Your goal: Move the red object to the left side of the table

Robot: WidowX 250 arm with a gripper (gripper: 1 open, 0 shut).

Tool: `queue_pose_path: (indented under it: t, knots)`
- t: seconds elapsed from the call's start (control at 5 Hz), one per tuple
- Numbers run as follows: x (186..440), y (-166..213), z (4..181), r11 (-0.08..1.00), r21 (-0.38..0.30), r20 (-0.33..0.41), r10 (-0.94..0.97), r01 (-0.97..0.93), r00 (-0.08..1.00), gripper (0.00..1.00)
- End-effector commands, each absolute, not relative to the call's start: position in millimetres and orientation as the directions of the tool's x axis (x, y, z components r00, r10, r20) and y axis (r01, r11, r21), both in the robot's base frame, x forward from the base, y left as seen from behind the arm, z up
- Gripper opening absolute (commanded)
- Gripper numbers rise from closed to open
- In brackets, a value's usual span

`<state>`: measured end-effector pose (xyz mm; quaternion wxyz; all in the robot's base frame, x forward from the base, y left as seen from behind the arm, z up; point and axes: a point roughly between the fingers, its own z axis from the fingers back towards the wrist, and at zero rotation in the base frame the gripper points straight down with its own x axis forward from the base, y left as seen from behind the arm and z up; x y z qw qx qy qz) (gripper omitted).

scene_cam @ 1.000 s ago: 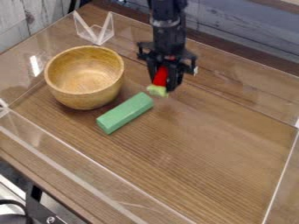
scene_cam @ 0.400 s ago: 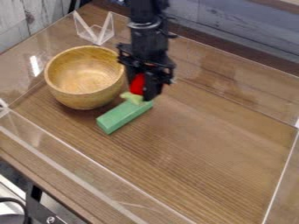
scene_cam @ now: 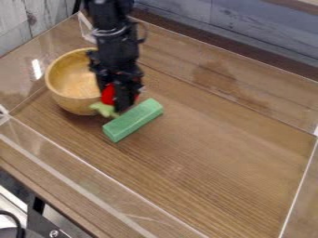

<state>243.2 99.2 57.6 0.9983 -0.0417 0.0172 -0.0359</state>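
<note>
The red object, a small red toy with a green leafy end, hangs in my gripper, which is shut on it and points straight down. It sits just above the table, over the front right rim of the wooden bowl and at the near end of the green block. The toy's green end pokes out below the fingers. The arm hides part of the bowl.
A wooden bowl stands at the left. A green rectangular block lies diagonally just right of the gripper. Low clear acrylic walls edge the tabletop, with a clear stand at the back left.
The gripper has carried the red toy leftward and toward the front, from right of the green block to the bowl's rim. Bowl and block have not moved.
</note>
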Motion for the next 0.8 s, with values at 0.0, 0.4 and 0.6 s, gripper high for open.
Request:
queue_pose_path:
  t: [0.0,0.4,0.6]
  knots:
    - [229,117,62.5,0.996,-0.052,0.009,-0.077,0.077,0.997,0.0]
    - [205,137,36.2,0.996,-0.047,-0.027,-0.081,0.08,0.996,0.0]
    - [201,136,28.7,0.995,-0.047,-0.041,-0.088,0.086,0.995,0.0]
